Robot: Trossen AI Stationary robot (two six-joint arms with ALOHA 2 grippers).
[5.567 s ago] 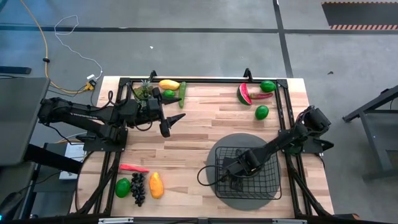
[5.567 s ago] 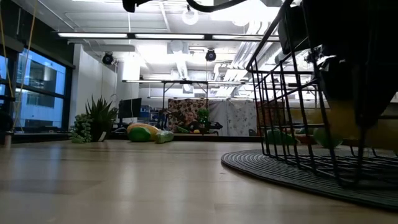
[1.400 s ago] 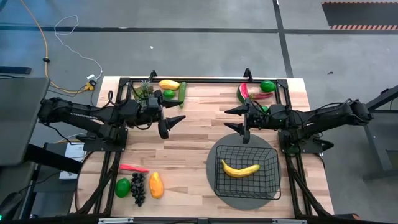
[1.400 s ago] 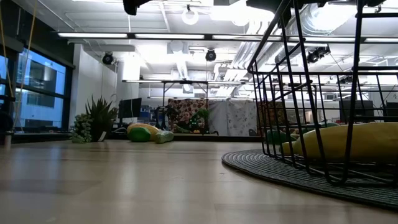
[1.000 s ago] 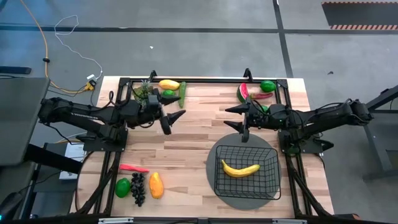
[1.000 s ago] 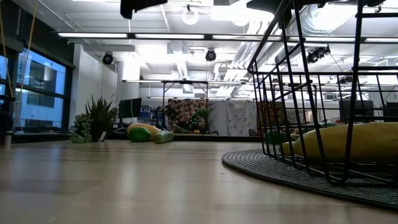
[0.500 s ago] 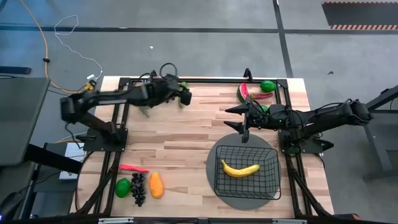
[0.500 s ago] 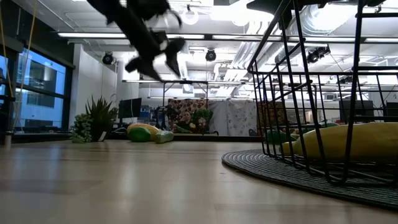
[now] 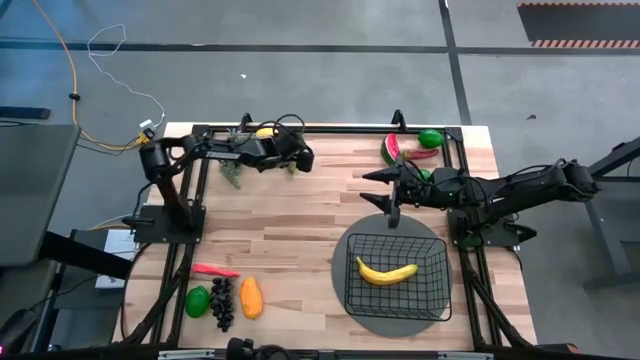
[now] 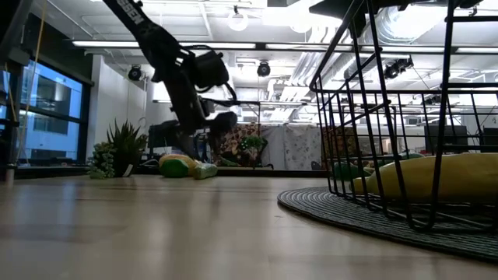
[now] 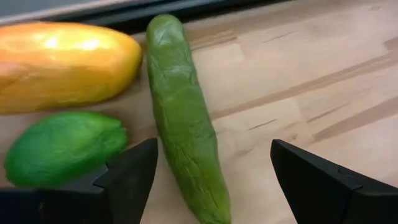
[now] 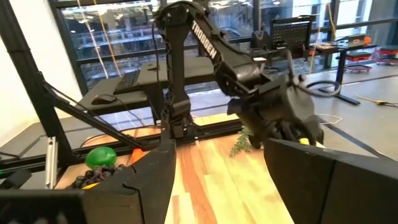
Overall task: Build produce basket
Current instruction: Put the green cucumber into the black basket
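Cucumber (image 11: pixel 186 124) lies between open left claw (image 11: pixel 211 174) fingers near the table edge.

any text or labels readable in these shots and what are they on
"TROSSEN": white letters along the left arm, seen from the right wrist view.
White lettering on the same arm in the low view: too partial to read.
Nothing readable on the produce, the basket or the table.

"TROSSEN" lettering on left arm (image 12: pixel 211 43), right wrist view; no other legible txt
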